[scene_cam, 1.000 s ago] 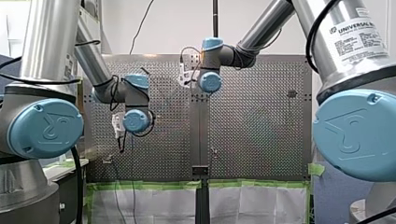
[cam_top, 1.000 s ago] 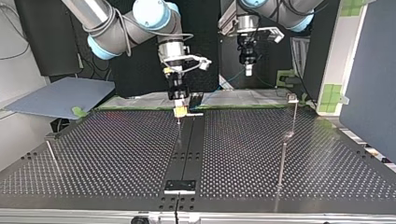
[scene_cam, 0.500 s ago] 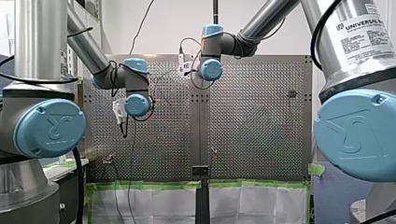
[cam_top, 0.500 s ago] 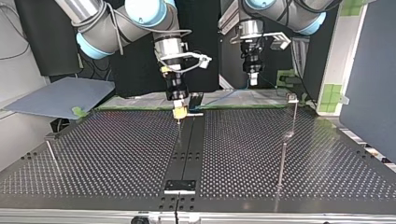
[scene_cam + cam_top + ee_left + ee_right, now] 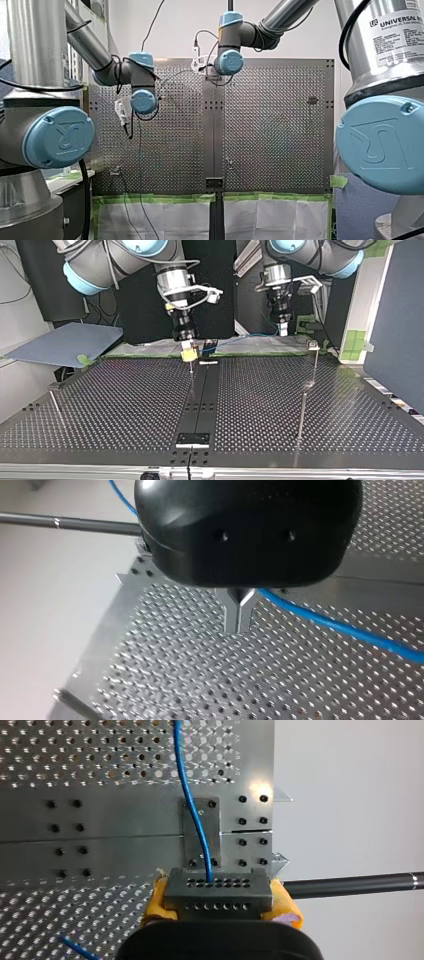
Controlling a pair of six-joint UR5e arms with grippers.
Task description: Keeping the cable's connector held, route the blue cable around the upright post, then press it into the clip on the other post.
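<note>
1. Connector [image 5: 216, 887]: a grey block with rows of small holes, clamped between the yellow pads [image 5: 156, 904] of my right gripper [image 5: 218, 900], as the right wrist view shows.
2. Blue cable [image 5: 196, 820]: it leaves the connector's face, runs ahead of that gripper over a small bolted plate [image 5: 189, 840], and goes on across the perforated table [image 5: 100, 760].
3. In the top view, my right gripper [image 5: 187, 354] hangs over the table's [image 5: 125, 410] far edge at the middle seam. It is directly above a thin upright post [image 5: 191, 371]. Whether the two touch cannot be told.
4. In the left wrist view, my left gripper [image 5: 239, 615] has its metal fingers [image 5: 233, 611] closed together at the tips and is held above the table [image 5: 200, 675].
5. The blue cable [image 5: 350, 629] passes by the roots of those fingers and goes on under the black gripper body. Whether it is pinched there cannot be told.
6. In the top view, my left gripper [image 5: 283, 330] is raised near the far edge, to the view's right of my right gripper. A length of the cable [image 5: 250, 335] shows low between the two.
7. Further to the view's right stand two thin posts. The far post [image 5: 316, 362] has a small head, too small to tell its detail. The near post [image 5: 302, 412] has a small head too.
</note>
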